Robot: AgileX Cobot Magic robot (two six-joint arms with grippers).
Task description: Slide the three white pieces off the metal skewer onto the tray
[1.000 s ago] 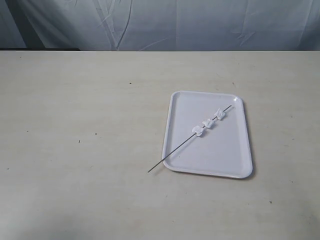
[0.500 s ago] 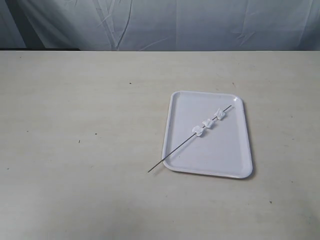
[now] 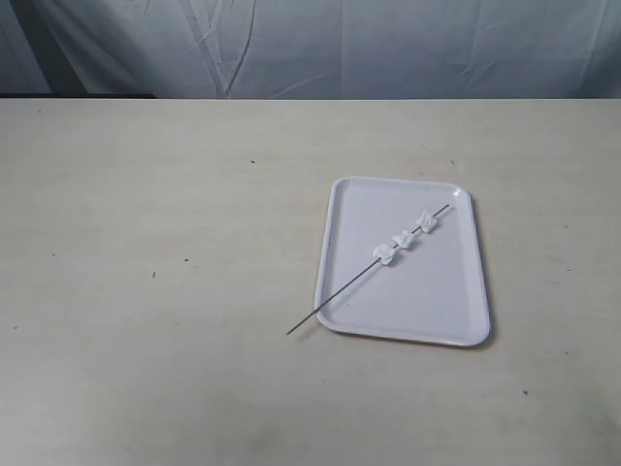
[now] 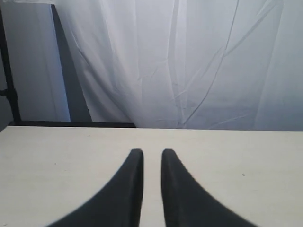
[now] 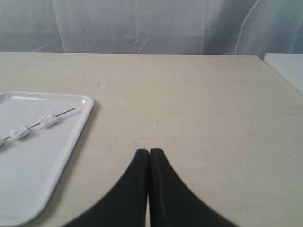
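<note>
The white tray (image 3: 441, 311) lies right of the table's middle. Across it slants the thin metal skewer (image 3: 340, 296), its lower end poking off the tray's left rim onto the table. The three white pieces (image 3: 405, 239) are threaded in a row on its upper half. In the right wrist view the tray (image 5: 71, 142), the skewer (image 5: 66, 111) and all three pieces (image 5: 48, 119) show, well apart from my right gripper (image 5: 149, 152), which is shut on nothing. My left gripper (image 4: 152, 152) stands slightly open over bare table, empty. Neither gripper shows in the exterior view.
The beige table (image 3: 146, 243) runs to a white draped curtain (image 3: 310, 49) at the back. A dark post (image 4: 9, 71) stands by the curtain in the left wrist view. A white surface (image 5: 289, 66) adjoins the table's edge in the right wrist view.
</note>
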